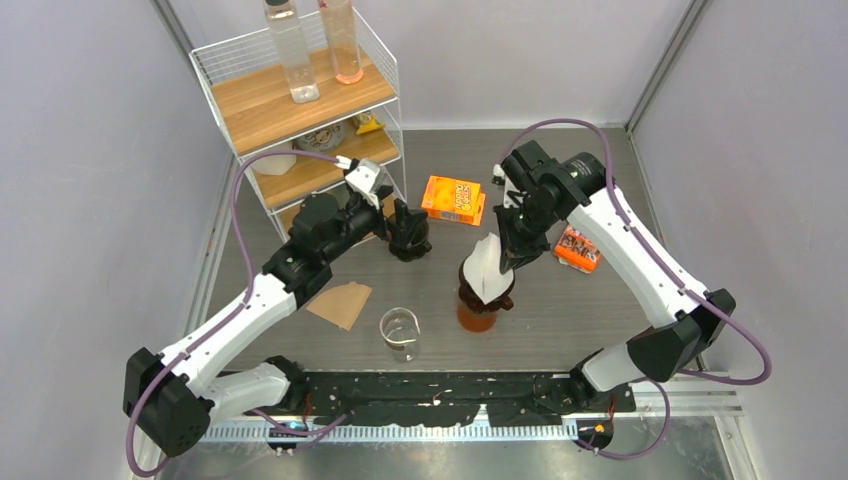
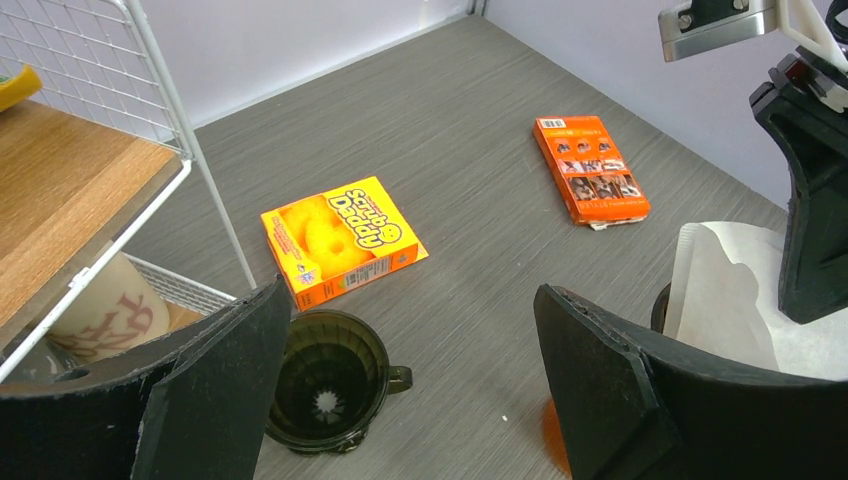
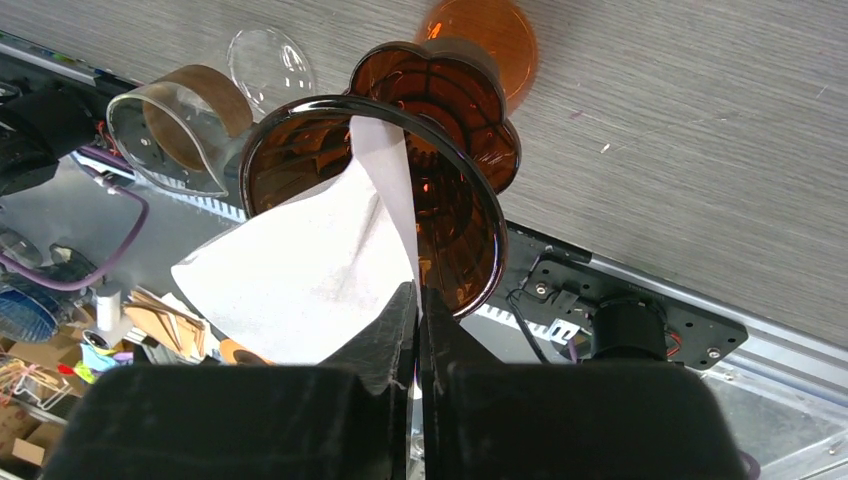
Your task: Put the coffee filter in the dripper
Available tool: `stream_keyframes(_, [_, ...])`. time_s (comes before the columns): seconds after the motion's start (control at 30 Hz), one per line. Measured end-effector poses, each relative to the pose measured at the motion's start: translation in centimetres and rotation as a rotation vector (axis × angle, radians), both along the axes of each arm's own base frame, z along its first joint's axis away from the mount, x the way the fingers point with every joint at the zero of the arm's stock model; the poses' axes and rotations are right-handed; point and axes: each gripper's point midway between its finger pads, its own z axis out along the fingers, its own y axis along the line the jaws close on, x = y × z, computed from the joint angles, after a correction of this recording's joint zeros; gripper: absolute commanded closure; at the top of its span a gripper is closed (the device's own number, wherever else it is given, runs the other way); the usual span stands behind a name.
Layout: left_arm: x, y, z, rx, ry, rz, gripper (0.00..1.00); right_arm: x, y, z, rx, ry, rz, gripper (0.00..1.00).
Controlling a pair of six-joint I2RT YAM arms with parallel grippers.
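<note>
Grey wood-grain table (image 1: 580, 325): white paper filter partway into the amber dripper.

From above, the coffee filter (image 1: 486, 266) stands over the amber dripper (image 1: 484, 302) at mid-table, narrow end down in the cone and wide edge slanting up toward the right gripper (image 1: 508, 256), whose arm arches in from the right, wrist bent down. Left wrist view: the left gripper (image 2: 405, 300) hangs with jaws wide apart (holding nothing) above a dark dripper (image 2: 328, 380). Right wrist view: the jaws are pressed together on the filter's wide edge, and its folded tip lies inside the rim.
</note>
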Motion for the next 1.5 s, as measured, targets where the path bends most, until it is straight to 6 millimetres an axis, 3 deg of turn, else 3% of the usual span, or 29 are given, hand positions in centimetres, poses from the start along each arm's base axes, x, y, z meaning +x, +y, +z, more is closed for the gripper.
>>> stream_keyframes(0.7, [0.2,-0.1,-0.5,0.007,0.013,-0.010,0.00,0.4,-0.3,-1.9,-0.050,0.024,0.065,0.92])
stream_keyframes(0.93, [0.2,-0.2,-0.6,0.008,0.015,-0.016,0.00,0.4,-0.4,-1.9,-0.054,0.021,0.065,0.80])
stream_keyframes(1.17, [0.0,-0.3,-0.6,0.007,0.016,-0.025,0.00,0.6,-0.5,-1.9,-0.060,0.012,0.061,0.76])
stream_keyframes(1.5, [-0.1,-0.4,-0.6,0.007,0.016,-0.034,0.00,0.9,-0.5,-0.3,-0.036,-0.045,0.056,0.65])
